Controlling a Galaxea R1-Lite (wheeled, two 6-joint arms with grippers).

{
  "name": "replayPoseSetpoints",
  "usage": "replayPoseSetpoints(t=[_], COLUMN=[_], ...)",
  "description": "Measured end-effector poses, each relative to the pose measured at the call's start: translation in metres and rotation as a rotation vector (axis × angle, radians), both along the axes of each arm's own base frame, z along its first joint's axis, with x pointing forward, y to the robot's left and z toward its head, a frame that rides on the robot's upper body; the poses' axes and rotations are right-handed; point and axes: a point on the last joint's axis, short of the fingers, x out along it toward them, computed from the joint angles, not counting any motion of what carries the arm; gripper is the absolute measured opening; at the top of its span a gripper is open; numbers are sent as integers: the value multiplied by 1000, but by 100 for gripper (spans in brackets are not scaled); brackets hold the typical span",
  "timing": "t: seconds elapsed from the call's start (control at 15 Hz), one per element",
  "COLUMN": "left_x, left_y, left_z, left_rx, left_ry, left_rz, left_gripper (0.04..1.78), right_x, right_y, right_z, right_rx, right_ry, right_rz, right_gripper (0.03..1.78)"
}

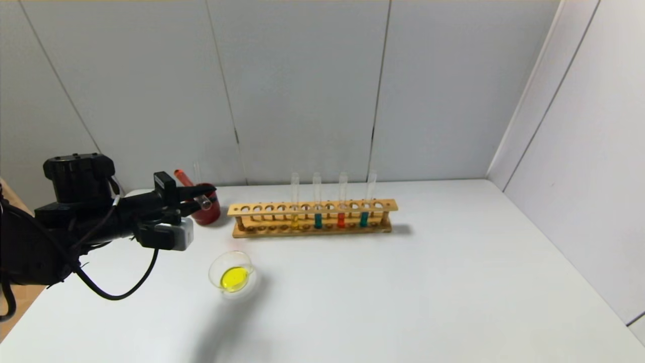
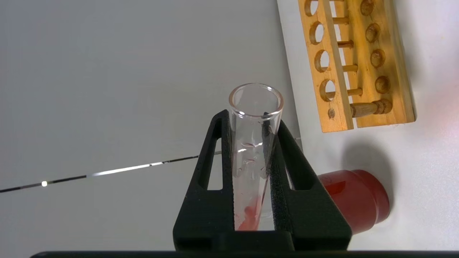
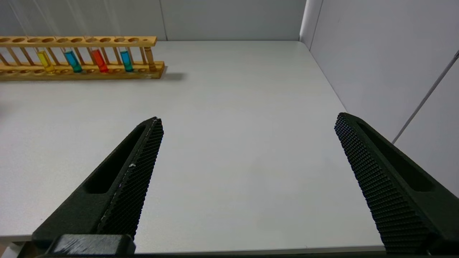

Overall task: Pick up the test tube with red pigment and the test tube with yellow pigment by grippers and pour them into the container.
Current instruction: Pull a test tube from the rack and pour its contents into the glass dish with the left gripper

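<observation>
My left gripper is shut on the test tube with red pigment and holds it tilted at the table's far left. The tube's open mouth points to the front right, in front of the dark red cup. In the left wrist view the tube sits between the fingers of the left gripper, with red liquid near its closed end. The container, a glass dish holding yellow liquid, stands nearer and to the right of the gripper. A test tube with yellow pigment stands in the rack. My right gripper is open and empty above bare table.
The wooden rack at the back middle also holds a teal tube, an orange-red tube and another teal tube. It shows in the right wrist view too. Walls stand behind and on the right.
</observation>
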Motion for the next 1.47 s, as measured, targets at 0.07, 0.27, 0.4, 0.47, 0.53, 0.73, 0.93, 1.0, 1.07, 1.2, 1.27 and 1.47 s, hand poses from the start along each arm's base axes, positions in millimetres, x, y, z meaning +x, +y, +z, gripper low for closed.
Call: replayPoseSetpoints(t=[0.07, 0.27, 0.4, 0.47, 0.53, 0.73, 0.93, 1.0, 1.07, 1.2, 1.27, 1.47], left_x=[0, 1, 0, 0, 0, 1, 2, 2, 2, 2, 1, -1], left_y=[0, 2, 4, 4, 4, 4, 1, 1, 0, -4, -5, -6], left_z=[0, 0, -2, -2, -3, -5, -6, -6, -6, -7, -8, -11], left_rx=[3, 34, 58, 59, 59, 61, 63, 64, 65, 72, 78, 104], left_ry=[-1, -30, -46, -45, -42, -36, -32, -33, -33, -38, -37, -49], left_rz=[0, -3, -4, -3, -3, 6, 4, 3, 3, -3, -9, -21], left_gripper=[33, 33, 33, 33, 33, 33, 33, 33, 33, 33, 33, 33], right_x=[0, 0, 0, 0, 0, 0, 0, 0, 0, 0, 0, 0], right_y=[0, 0, 0, 0, 0, 0, 0, 0, 0, 0, 0, 0], right_z=[0, 0, 0, 0, 0, 0, 0, 0, 0, 0, 0, 0], right_rx=[0, 0, 0, 0, 0, 0, 0, 0, 0, 0, 0, 0], right_ry=[0, 0, 0, 0, 0, 0, 0, 0, 0, 0, 0, 0], right_rz=[0, 0, 0, 0, 0, 0, 0, 0, 0, 0, 0, 0], right_gripper=[175, 175, 175, 175, 175, 175, 175, 175, 175, 175, 175, 175])
